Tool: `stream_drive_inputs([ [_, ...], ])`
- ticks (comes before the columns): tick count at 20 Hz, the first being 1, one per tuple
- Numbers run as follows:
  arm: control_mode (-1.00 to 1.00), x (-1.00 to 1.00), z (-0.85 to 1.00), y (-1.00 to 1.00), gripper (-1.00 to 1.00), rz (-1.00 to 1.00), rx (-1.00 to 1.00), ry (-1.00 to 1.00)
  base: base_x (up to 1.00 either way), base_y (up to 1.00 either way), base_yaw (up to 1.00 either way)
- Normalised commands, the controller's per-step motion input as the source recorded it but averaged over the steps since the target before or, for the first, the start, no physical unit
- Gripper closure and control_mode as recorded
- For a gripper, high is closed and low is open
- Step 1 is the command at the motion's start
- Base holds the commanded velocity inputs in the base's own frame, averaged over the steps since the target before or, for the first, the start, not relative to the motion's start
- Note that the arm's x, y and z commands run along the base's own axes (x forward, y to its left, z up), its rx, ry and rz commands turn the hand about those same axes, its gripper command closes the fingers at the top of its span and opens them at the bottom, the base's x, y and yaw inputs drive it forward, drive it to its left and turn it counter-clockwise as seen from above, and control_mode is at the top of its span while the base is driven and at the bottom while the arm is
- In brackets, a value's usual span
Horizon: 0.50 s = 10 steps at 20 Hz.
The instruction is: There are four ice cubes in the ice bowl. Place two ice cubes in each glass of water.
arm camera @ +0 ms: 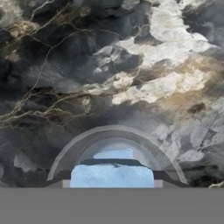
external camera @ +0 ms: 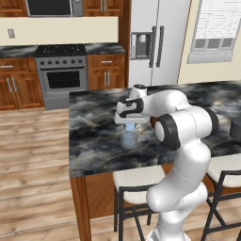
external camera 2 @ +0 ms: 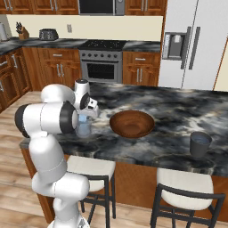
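My gripper (arm camera: pixel 112 183) hangs straight over a clear glass of water (arm camera: pixel 87 140) and is shut on a pale blue ice cube (arm camera: pixel 111 175) held between its tips. A second pale ice cube (arm camera: pixel 113 154) shows lower down inside the glass. From the base, the gripper (external camera: pixel 130 125) (external camera 2: pixel 84 116) is just above that glass (external camera: pixel 128 140) (external camera 2: pixel 83 129), near the counter's front left. The brown wooden ice bowl (external camera 2: pixel 132 123) sits to the right of it. Another, darker glass of water (external camera 2: pixel 200 143) stands far right near the front edge.
The dark marble island counter (external camera 2: pixel 169 111) has its front edge close to the glass. Two white-cushioned stools (external camera 2: pixel 185 182) stand below it. A stove (external camera: pixel 61 75) and fridge (external camera: pixel 157 42) line the back wall.
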Motion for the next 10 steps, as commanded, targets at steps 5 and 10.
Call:
stream_drive_inputs([
  [5, -1.00, 0.01, 0.00, 0.00, -1.00, 0.00, 0.00, 0.00, 0.00, 0.00, 0.00],
  [10, -1.00, 0.03, 0.00, 0.00, -1.00, 0.00, 0.00, 0.00, 0.00, 0.00, 0.00],
])
